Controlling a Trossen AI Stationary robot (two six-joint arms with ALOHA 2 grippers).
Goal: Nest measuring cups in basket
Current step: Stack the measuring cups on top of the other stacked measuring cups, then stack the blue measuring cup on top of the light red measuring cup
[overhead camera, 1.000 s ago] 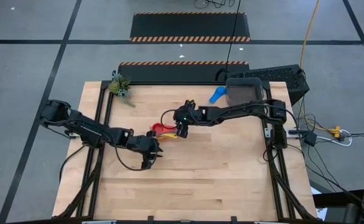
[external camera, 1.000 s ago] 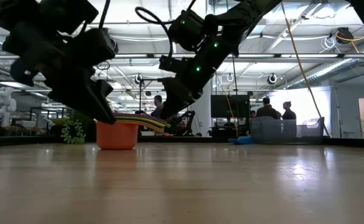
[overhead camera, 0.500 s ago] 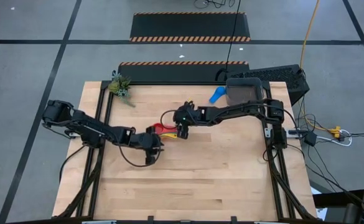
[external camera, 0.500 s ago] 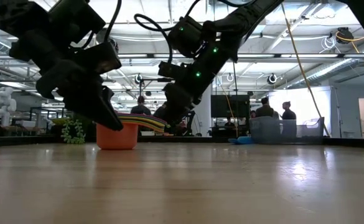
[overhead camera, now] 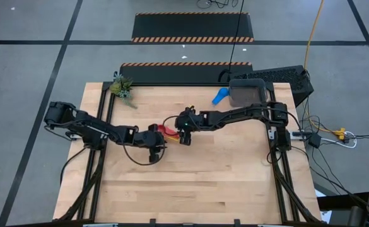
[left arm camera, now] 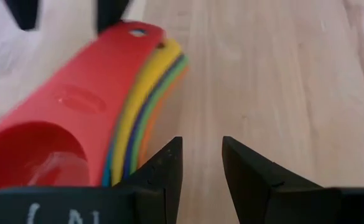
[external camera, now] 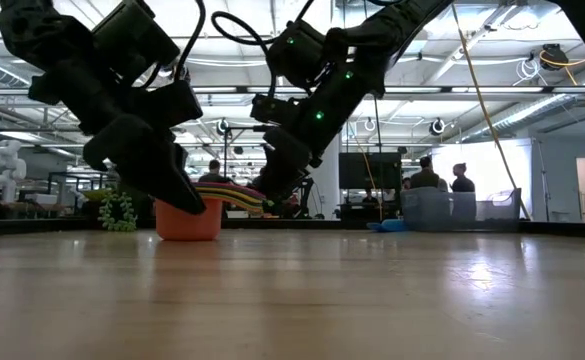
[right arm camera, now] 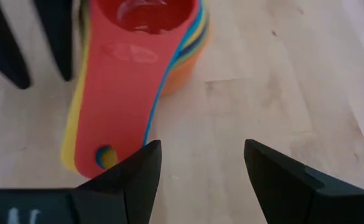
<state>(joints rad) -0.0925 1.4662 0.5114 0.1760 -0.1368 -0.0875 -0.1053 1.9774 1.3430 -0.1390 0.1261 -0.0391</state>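
Red cup (left arm camera: 57, 118) tops the nested stack of measuring cups (overhead camera: 166, 130) we see mid-table, well apart from the basket (overhead camera: 246, 93) at the far right edge, with a blue cup (overhead camera: 219, 96) lying just beside that basket. Left gripper (overhead camera: 157, 142) and right gripper (overhead camera: 183, 134) flank the stack, and we see both with fingers apart, holding nothing.
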